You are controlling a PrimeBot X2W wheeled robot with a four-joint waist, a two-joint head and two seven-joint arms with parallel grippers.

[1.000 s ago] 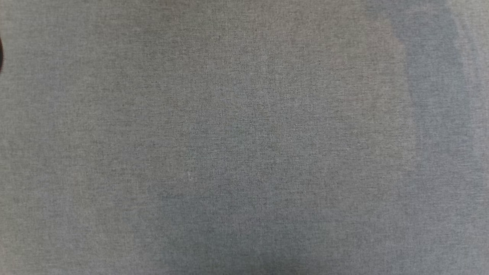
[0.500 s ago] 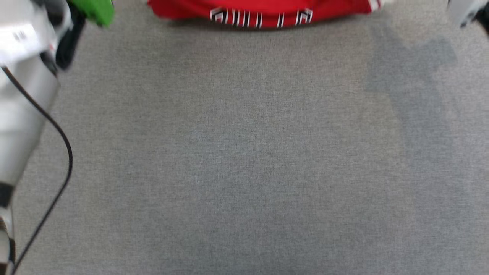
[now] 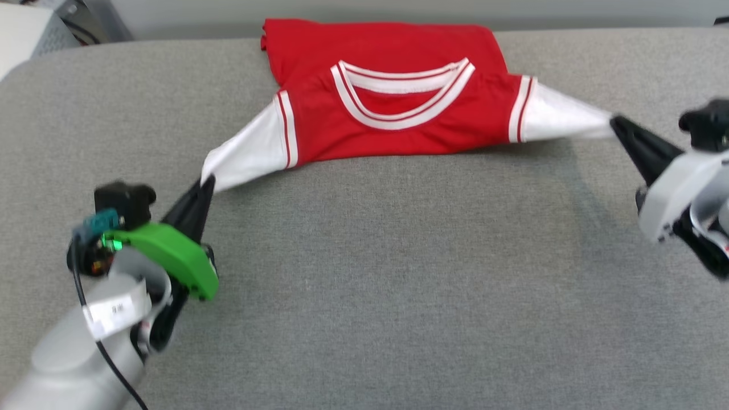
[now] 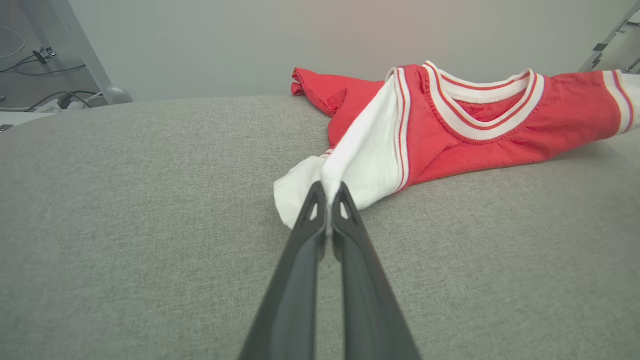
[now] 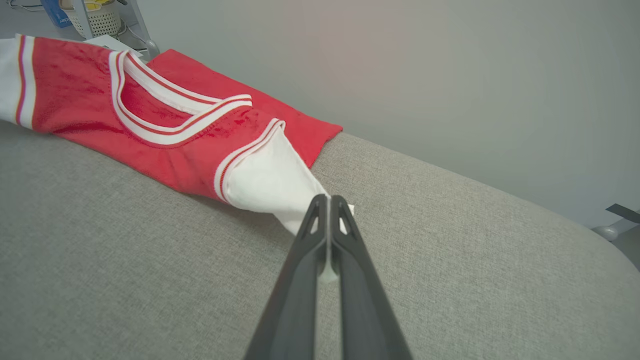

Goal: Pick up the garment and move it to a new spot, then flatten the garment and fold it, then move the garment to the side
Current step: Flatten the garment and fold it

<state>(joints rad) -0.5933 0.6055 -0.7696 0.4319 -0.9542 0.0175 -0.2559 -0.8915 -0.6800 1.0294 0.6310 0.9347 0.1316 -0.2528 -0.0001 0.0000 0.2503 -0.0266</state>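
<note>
The garment (image 3: pixel 393 114) is a red jersey T-shirt with white sleeves and a striped collar, held up by its sleeves with its lower part resting at the far middle of the grey surface. My left gripper (image 3: pixel 206 183) is shut on the end of its left white sleeve, drawn out toward the near left. In the left wrist view the gripper (image 4: pixel 329 189) pinches that sleeve (image 4: pixel 365 155). My right gripper (image 3: pixel 615 122) is shut on the end of the right white sleeve, stretched out to the right. The right wrist view has the gripper (image 5: pixel 328 201) clamped on that sleeve (image 5: pixel 272 185).
The grey fabric surface (image 3: pixel 398 285) spreads wide in front of the garment, with its rounded far edge just behind the shirt. Cables and a stand leg (image 4: pixel 65 95) lie on the floor beyond the far left corner. A pale wall stands behind.
The head camera has tilted up from bare grey fabric to take in the whole shirt and both grippers. The arms themselves have moved too.
</note>
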